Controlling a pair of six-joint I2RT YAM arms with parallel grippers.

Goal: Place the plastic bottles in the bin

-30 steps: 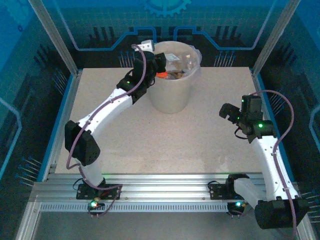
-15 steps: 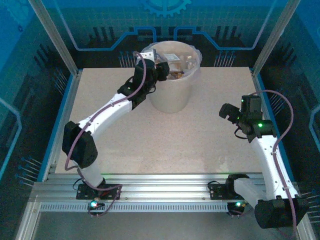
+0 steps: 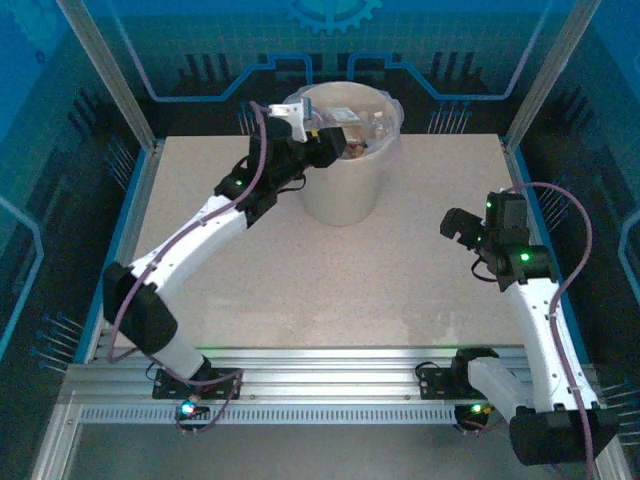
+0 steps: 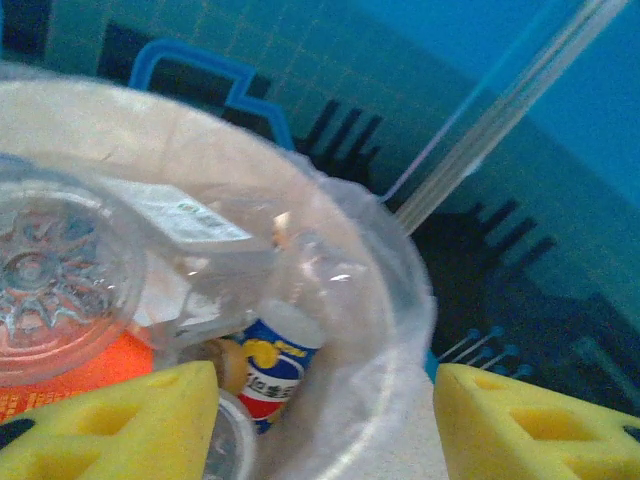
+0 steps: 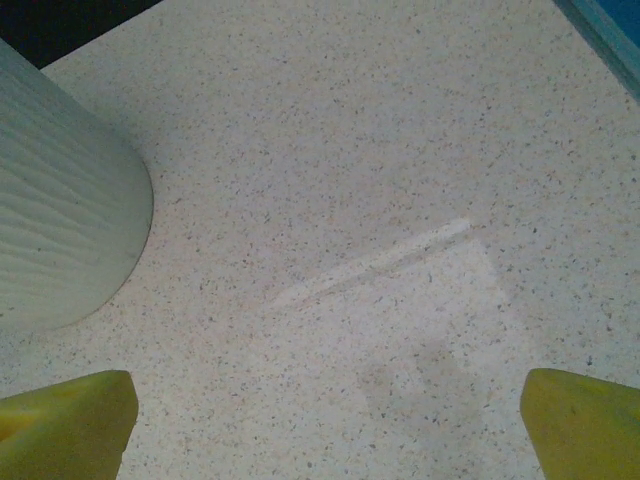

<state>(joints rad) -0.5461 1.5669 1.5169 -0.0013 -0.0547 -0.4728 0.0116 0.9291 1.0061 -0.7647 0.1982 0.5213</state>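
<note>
Both grippers gape empty: left gripper at bin nine o'clock, right gripper idle; lift straight, liner possibly snags.

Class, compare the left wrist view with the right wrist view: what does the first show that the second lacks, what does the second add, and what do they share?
Left wrist: the inside of the bin, holding crushed bottles, among them a blue-labelled bottle, and the clear bag over its rim. Right wrist: the bin's ribbed outer wall beside bare speckled table with a pale streak. Shared: the bin, plus open, empty yellow jaws, of the left gripper and the right gripper respectively.
</note>
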